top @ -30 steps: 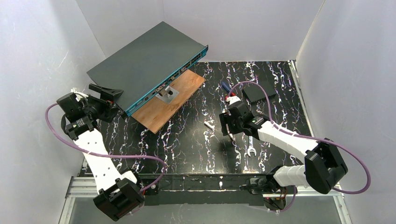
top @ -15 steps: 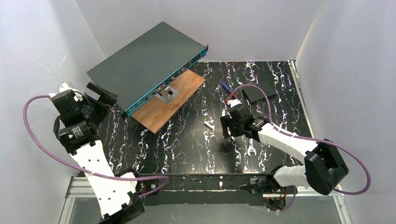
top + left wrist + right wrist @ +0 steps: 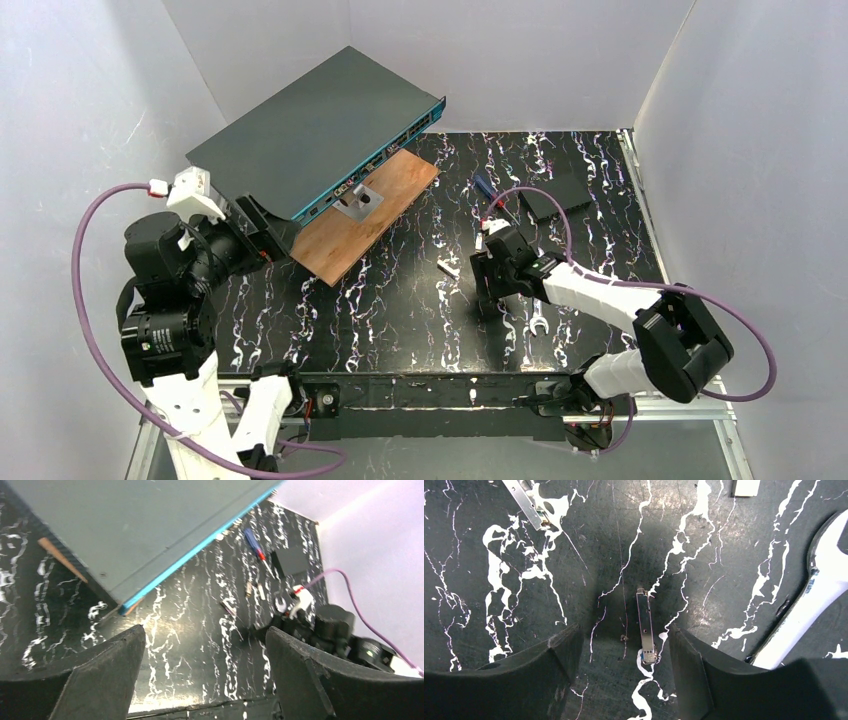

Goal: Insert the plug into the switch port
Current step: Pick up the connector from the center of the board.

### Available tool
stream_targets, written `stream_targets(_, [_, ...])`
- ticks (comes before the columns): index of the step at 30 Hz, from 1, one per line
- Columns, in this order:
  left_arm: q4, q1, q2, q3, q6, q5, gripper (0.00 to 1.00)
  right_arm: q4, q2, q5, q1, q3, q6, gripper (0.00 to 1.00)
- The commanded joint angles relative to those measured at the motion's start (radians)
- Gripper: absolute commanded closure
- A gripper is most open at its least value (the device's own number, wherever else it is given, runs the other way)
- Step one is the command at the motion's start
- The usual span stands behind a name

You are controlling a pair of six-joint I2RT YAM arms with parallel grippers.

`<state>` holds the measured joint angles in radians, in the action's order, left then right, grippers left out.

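Plug (image 3: pixel 646 630) flat between the wide-parted fingers (image 3: pixel 524 680) of the right end effector (image 3: pixel 624 637); nearer one finger, touching neither

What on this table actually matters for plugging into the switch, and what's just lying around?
For the job: switch; plug, lying below the right arm's open jaws.
Lying about: wrench; screwdriver; small black box; second metal piece.
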<state>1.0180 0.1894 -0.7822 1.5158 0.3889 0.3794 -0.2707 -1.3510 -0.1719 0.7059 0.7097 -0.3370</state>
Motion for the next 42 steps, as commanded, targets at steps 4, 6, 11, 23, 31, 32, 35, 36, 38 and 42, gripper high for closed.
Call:
stream_targets(4, [-0.038, -0.059, -0.028, -0.011, 0.007, 0.191, 0.15, 0.039, -0.026, 0.006, -0.006, -0.024, 0.019, 0.35])
stream_targets(6, [-0.041, -0.079, -0.04, -0.01, 0.014, 0.196, 0.16, 0.038, -0.022, 0.005, -0.006, -0.035, 0.019, 0.39])
stream_targets(11, [-0.044, -0.168, -0.105, -0.001, 0.031, 0.173, 0.17, 0.036, -0.001, 0.008, -0.006, -0.066, 0.011, 0.48])
stream_targets(23, [-0.146, -0.663, -0.273, 0.003, 0.097, -0.134, 0.18, 0.024, 0.102, 0.018, -0.006, -0.108, 0.013, 0.92])
stream_targets(31, [-0.332, -0.754, -0.329, -0.159, 0.186, -0.125, 0.17, 0.123, 0.236, 0.099, -0.005, -0.126, 0.021, 0.99])
stream_targets(32, [-0.353, -0.755, -0.33, -0.18, 0.204, -0.126, 0.17, 0.146, 0.252, 0.117, -0.005, -0.122, 0.024, 0.99])
stream_targets(35, [-0.417, -0.755, -0.326, -0.241, 0.251, -0.13, 0.16, 0.227, 0.303, 0.159, 0.0, -0.122, 0.024, 0.99])
stream_targets(36, [-0.441, -0.755, -0.325, -0.259, 0.274, -0.122, 0.17, 0.253, 0.318, 0.164, 0.004, -0.122, 0.025, 0.99])
stream_targets(38, [-0.488, -0.756, -0.321, -0.296, 0.313, -0.107, 0.17, 0.318, 0.341, 0.194, 0.016, -0.124, 0.033, 0.99])
stream_targets(42, [-0.563, -0.757, -0.322, -0.358, 0.371, -0.09, 0.21, 0.418, 0.352, 0.207, 0.048, -0.125, 0.057, 0.99])
